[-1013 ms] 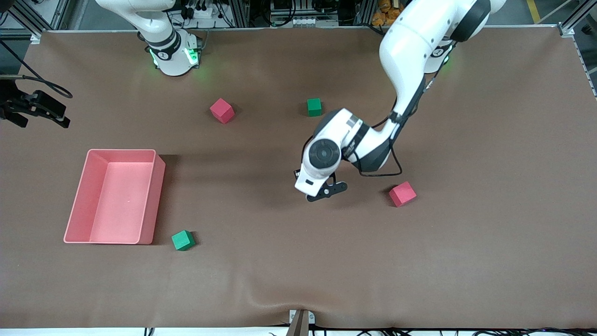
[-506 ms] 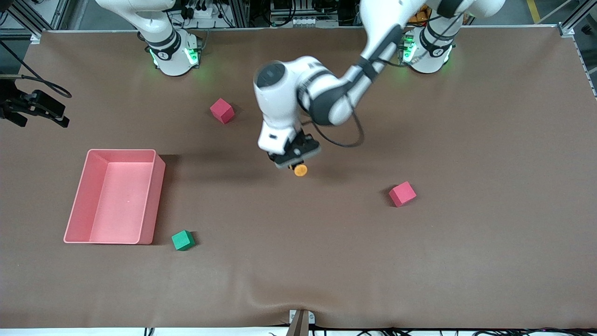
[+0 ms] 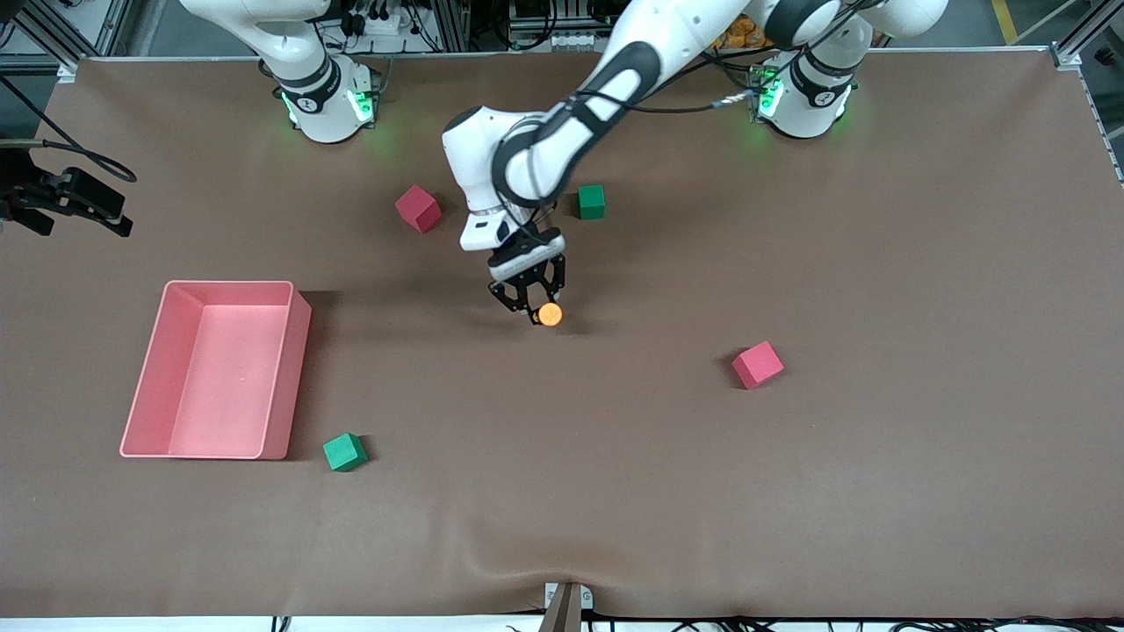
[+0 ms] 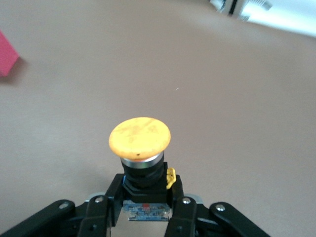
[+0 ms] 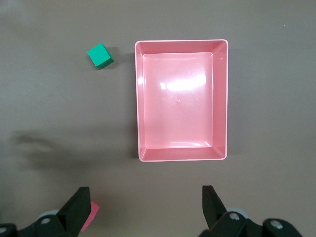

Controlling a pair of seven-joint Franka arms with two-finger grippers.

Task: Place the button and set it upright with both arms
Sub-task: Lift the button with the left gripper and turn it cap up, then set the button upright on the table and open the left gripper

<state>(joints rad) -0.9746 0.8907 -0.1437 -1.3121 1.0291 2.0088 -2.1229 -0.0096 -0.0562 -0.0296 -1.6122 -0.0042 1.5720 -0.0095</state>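
Observation:
My left gripper (image 3: 536, 307) hangs low over the middle of the table, shut on the black body of the button (image 3: 550, 314). The round orange cap sticks out past the fingertips. In the left wrist view the gripper (image 4: 146, 200) clamps the body from both sides, and the button's (image 4: 139, 136) cap faces away from the hand. The button does not touch the table. My right gripper (image 5: 145, 197) is open and empty, high over the table beside the pink bin (image 5: 181, 42).
The pink bin (image 3: 299, 369) stands toward the right arm's end. A green cube (image 3: 344, 452) lies beside its nearer corner. A red cube (image 3: 417, 208) and a green cube (image 3: 592, 201) lie nearer the bases. Another red cube (image 3: 758, 364) lies toward the left arm's end.
My left arm has swung toward the bases and turned its wrist. The button, hidden under the hand a second ago, now shows at the fingertips. The right arm has not moved.

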